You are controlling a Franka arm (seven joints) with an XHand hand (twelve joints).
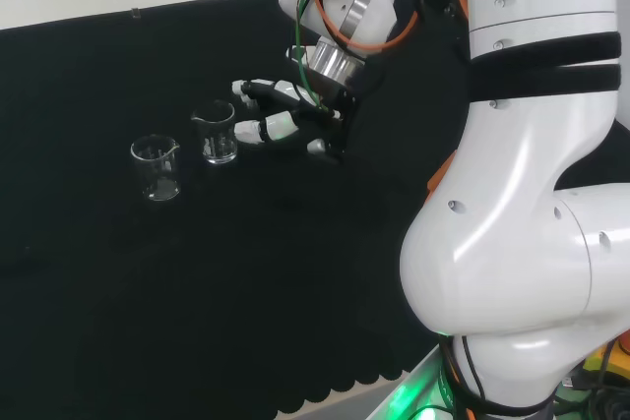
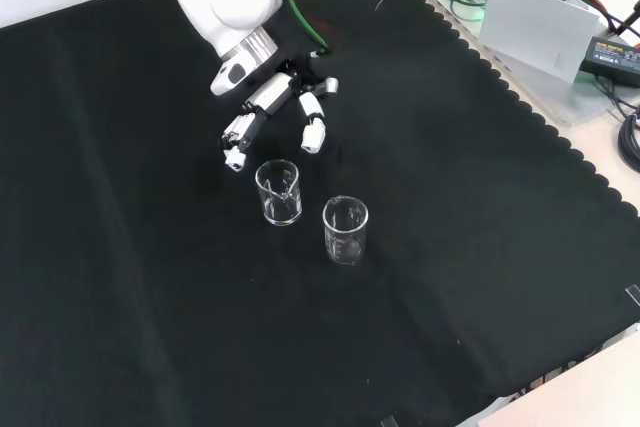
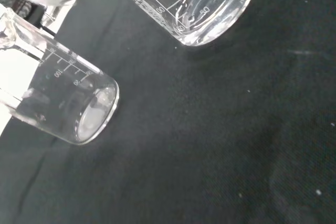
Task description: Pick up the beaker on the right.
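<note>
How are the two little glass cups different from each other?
In the head view the right beaker stands next to the hand, whose fingers reach toward it without touching; the left beaker stands farther from the hand. In the front view the beaker near the hand sits higher up the cloth, and the other beaker sits lower and to the right. Both are clear, upright and look empty.

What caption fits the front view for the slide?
Open hand reaching down toward two clear beakers standing upright on black cloth.
</note>
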